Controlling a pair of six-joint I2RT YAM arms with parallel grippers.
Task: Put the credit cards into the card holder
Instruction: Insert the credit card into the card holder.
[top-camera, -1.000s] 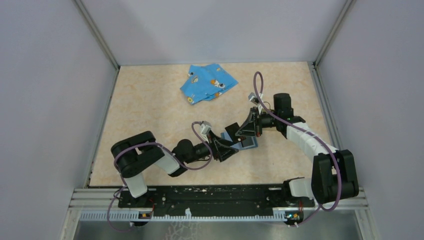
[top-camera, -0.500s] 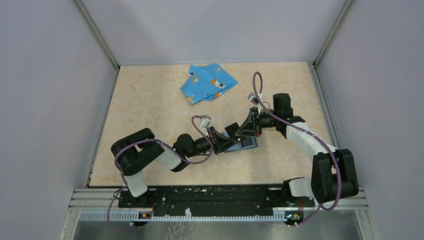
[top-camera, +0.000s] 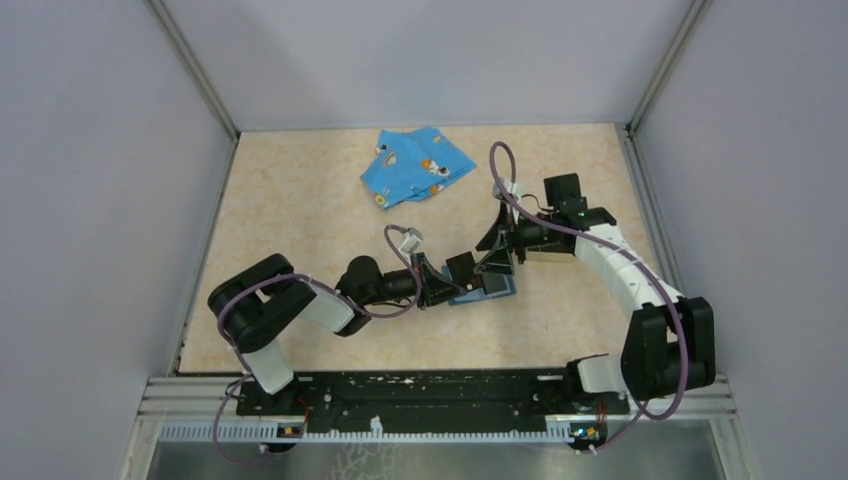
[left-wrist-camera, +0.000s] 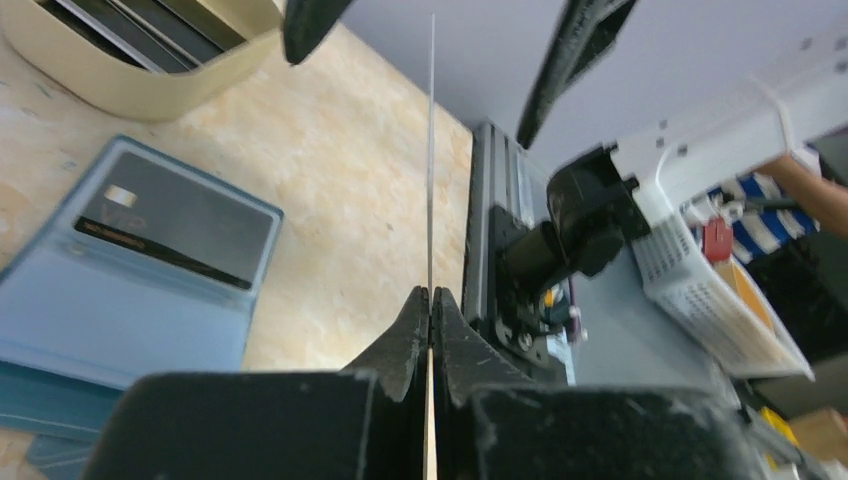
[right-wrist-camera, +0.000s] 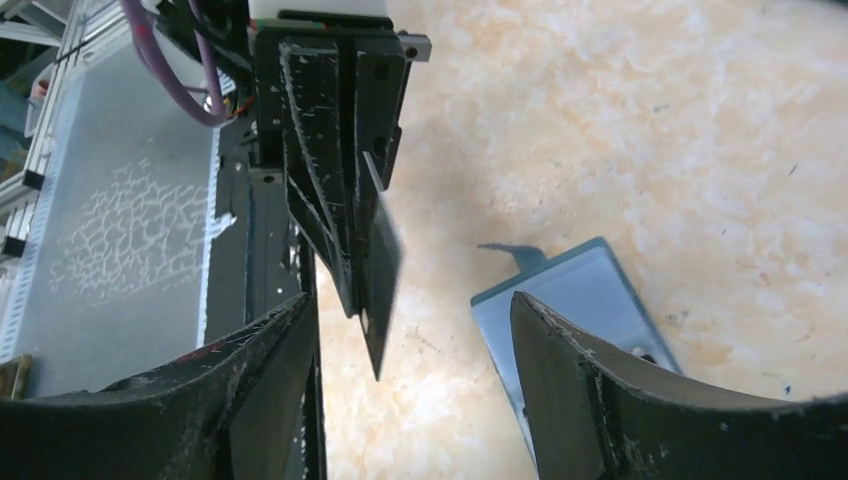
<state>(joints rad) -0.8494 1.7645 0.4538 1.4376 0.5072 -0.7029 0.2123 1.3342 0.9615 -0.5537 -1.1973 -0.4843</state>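
My left gripper (left-wrist-camera: 432, 295) is shut on a thin black credit card (left-wrist-camera: 432, 150), seen edge-on and held roughly flat above the table. In the right wrist view the same credit card (right-wrist-camera: 380, 270) sticks out of the left gripper (right-wrist-camera: 345, 260), between my right gripper's (right-wrist-camera: 410, 300) open fingers and touching neither. The teal card holder (left-wrist-camera: 130, 290) lies open on the table below, with another black credit card (left-wrist-camera: 175, 232) lying on its upper flap. From above, both grippers meet over the card holder (top-camera: 490, 291) at mid-table.
A tan oval tray (left-wrist-camera: 130, 80) with more dark cards in it stands just beyond the card holder. A blue cartoon-print cloth (top-camera: 415, 165) lies at the back of the table. The metal rail and arm bases run along the near edge.
The left gripper closed on the card that the right gripper held. The right gripper has opened and let go, and its arm has shifted a little.
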